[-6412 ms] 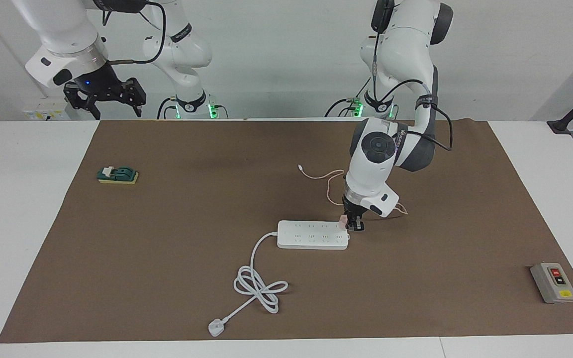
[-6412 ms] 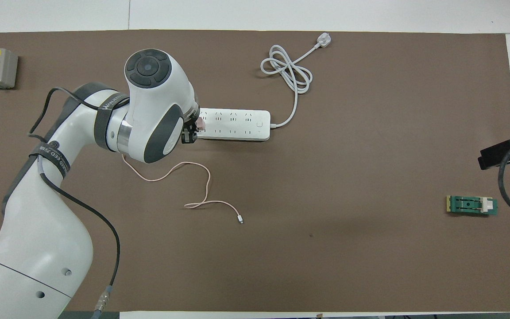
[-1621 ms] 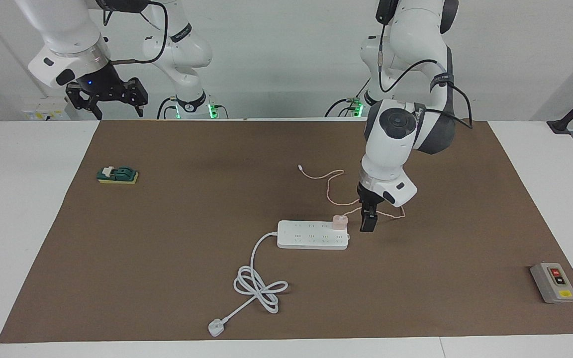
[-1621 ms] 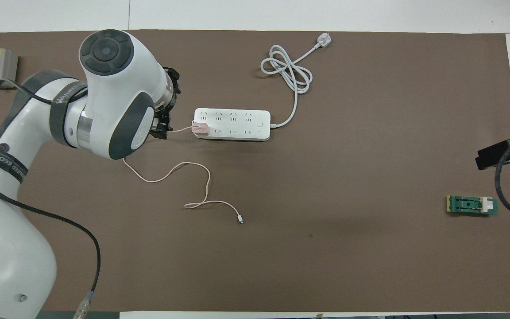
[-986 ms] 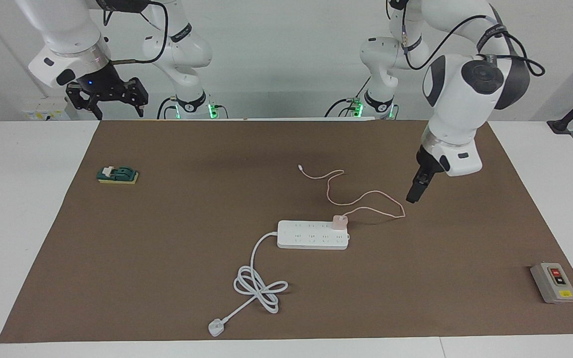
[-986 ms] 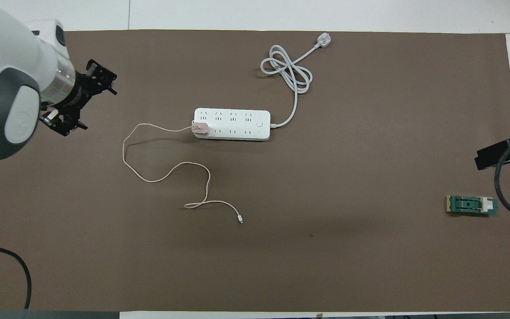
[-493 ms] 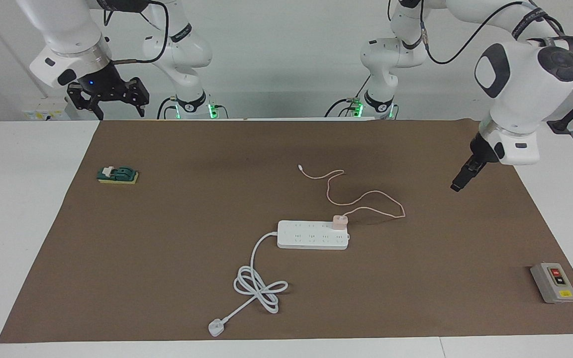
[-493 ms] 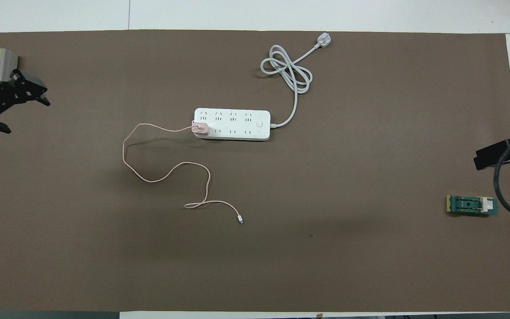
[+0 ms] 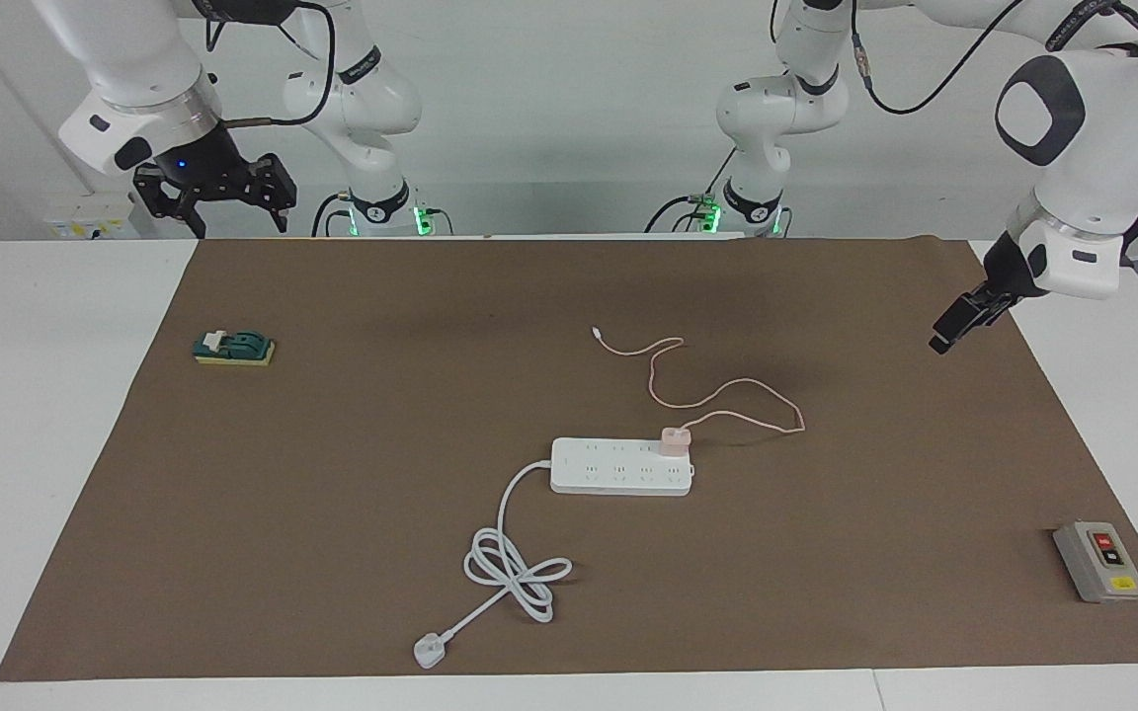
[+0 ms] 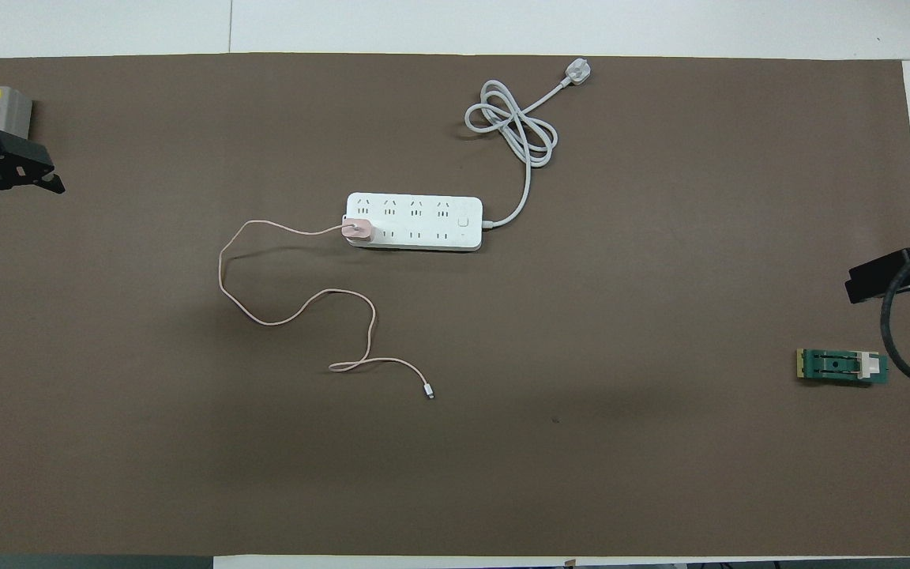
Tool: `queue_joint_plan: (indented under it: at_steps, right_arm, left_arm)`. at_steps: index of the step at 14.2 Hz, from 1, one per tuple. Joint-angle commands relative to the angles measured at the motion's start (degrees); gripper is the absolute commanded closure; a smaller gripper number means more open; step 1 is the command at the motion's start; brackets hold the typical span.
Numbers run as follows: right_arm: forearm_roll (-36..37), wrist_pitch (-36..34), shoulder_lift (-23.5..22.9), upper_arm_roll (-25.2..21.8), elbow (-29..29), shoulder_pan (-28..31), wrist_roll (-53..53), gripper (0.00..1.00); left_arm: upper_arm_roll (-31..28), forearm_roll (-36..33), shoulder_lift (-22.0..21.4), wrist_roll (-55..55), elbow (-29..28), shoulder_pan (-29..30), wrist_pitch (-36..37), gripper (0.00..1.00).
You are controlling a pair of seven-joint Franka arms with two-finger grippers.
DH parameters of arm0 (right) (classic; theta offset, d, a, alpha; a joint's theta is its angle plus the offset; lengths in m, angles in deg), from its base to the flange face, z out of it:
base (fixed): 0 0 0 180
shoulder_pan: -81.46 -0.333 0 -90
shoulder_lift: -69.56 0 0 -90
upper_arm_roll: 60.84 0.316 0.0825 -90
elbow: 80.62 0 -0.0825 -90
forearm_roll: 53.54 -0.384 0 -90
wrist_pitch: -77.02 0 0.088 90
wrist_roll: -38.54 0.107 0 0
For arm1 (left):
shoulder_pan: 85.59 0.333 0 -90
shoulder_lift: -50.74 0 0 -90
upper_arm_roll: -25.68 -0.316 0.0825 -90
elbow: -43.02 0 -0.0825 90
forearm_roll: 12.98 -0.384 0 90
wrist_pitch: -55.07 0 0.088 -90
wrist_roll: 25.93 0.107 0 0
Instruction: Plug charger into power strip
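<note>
The pale pink charger [image 9: 675, 439] stands plugged into the end socket of the white power strip [image 9: 618, 466], at the strip's end toward the left arm. It also shows in the overhead view [image 10: 359, 230] on the power strip [image 10: 415, 222]. Its thin pink cable [image 10: 265, 316] loops over the mat toward the robots and lies loose. My left gripper [image 9: 946, 334] is open and empty, raised over the mat's edge at the left arm's end, well away from the charger; the overhead view [image 10: 13, 205] shows it too. My right gripper [image 9: 233, 225] waits open and raised at the right arm's end.
A grey switch box [image 9: 1100, 561] with red and black buttons sits at the left arm's end. A green block [image 9: 233, 347] lies at the right arm's end. The strip's thick white cord [image 9: 515, 568] coils away from the robots to a white plug [image 9: 427, 650].
My left gripper has let go of the charger, left it in the socket, and drawn up and away to the left arm's end of the mat. The right arm has not moved.
</note>
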Motion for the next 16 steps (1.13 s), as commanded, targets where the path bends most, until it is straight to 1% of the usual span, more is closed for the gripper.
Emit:
queue_joint_plan:
  at_steps: [1, 4, 8, 9, 11, 13, 16]
  right_arm:
    - [-0.9, 0.6, -0.2, 0.8, -0.3, 0.8, 1.0, 0.00]
    - [-0.9, 0.6, -0.2, 0.8, -0.3, 0.8, 0.9, 0.00]
    - [-0.9, 0.6, -0.2, 0.8, -0.3, 0.8, 0.9, 0.00]
    - [-0.9, 0.6, -0.2, 0.8, -0.3, 0.8, 0.9, 0.00]
    - [-0.9, 0.6, -0.2, 0.8, -0.3, 0.8, 1.0, 0.00]
    - [-0.9, 0.6, -0.2, 0.8, -0.3, 0.8, 1.0, 0.00]
    - [-0.9, 0.6, -0.2, 0.8, -0.3, 0.8, 1.0, 0.00]
  left_arm:
    - [-0.5, 0.8, -1.7, 0.8, -1.2, -2.8, -0.2, 0.00]
    - [0.1, 0.1, -3.7, 2.5, -0.9, -3.0, 3.5, 0.00]
    - [0.6, 0.2, -6.2, 11.8, -1.9, -3.2, 9.3, 0.00]
    - [0.7, 0.2, -7.5, 13.7, -3.2, -3.2, 9.7, 0.00]
    - [0.7, 0.4, -11.0, 13.4, -7.4, -3.2, 9.0, 0.00]
    - [0.7, 0.5, -11.3, 12.9, -7.5, -3.6, 9.5, 0.00]
    - [0.0, 0.5, -10.3, 13.4, -6.1, -6.1, 8.4, 0.00]
